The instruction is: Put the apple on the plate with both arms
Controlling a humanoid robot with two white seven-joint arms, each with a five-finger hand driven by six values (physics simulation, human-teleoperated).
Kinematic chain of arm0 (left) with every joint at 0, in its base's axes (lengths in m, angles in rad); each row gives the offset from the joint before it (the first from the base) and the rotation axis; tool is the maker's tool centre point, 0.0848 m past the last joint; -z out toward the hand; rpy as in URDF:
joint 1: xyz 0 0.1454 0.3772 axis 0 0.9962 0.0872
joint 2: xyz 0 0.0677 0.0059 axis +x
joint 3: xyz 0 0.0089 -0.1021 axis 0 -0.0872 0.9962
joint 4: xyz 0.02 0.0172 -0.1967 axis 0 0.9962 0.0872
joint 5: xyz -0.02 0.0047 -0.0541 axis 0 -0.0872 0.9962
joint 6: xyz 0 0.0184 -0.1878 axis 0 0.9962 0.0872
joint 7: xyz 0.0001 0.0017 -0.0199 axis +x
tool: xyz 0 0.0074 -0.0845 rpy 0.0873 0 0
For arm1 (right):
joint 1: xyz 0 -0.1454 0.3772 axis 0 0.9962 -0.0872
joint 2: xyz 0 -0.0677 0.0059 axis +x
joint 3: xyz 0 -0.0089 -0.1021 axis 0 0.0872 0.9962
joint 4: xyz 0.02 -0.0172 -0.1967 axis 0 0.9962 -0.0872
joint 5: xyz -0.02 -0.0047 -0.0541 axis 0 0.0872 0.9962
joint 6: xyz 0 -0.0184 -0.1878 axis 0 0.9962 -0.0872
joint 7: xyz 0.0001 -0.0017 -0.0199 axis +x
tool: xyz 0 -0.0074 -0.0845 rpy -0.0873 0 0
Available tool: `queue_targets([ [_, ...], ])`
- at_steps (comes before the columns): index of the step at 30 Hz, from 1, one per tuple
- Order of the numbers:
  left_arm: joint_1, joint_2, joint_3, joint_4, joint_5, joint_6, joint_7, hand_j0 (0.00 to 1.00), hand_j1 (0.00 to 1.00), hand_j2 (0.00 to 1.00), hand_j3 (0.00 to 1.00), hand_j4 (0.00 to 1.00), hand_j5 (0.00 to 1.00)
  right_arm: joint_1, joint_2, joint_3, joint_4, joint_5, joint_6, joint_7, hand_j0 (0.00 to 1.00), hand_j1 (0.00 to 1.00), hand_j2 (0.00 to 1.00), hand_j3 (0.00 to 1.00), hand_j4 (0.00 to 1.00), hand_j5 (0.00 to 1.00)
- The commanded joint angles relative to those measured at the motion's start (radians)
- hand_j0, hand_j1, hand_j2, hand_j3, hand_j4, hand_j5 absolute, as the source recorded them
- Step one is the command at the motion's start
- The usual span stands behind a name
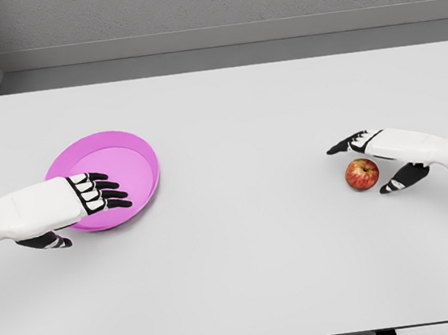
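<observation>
A pale grey surface (pixel 247 287) fills the head view, with a grey wall behind its far edge. Toward the left edge sits a shallow pink plate (pixel 135 144), holding nothing. The left hand (pixel 96 193) reaches in from the left edge and lies over the plate's near rim, dark fingers stretched flat toward its middle and the thumb tucked below the rim; it appears to be steadying or gripping that rim, though whether it truly pinches it cannot be told.

Toward the right edge, well apart from the plate, a red apple (pixel 362 173) rests on the surface. The right hand (pixel 374 161) comes in from the right edge and brackets the apple, fingers spread beyond its far side and thumb on its near side, open and not yet closed on it.

The step in hand looks like the approach to grasp. Next, the right hand would need to close on the apple and lift, then carry it across to the plate.

Both forearms are cut off at the picture's sides. Contact between fingers and apple is too fine to make out.
</observation>
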Motion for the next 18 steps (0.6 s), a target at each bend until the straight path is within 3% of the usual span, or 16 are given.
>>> queue_targets([
  [1,0.0,0.0,0.0,0.0,0.006,0.001,-0.001,1.0,1.0,1.0,1.0,1.0,1.0,0.0,0.008,0.006,0.014,-0.006,0.002,0.0,0.98,0.98,0.98,0.98,0.98,0.98],
  [10,0.0,0.0,0.0,0.0,0.006,0.001,-0.001,1.0,1.0,1.0,1.0,1.0,1.0,-0.002,0.01,0.006,0.014,-0.006,0.002,0.0,0.86,0.86,0.86,0.86,0.86,0.86],
  [18,0.0,0.0,0.0,0.0,0.006,0.001,-0.003,1.0,1.0,1.0,1.0,1.0,1.0,-0.005,0.01,0.006,0.014,-0.005,0.002,0.0,0.82,0.82,0.82,0.82,0.82,0.82],
])
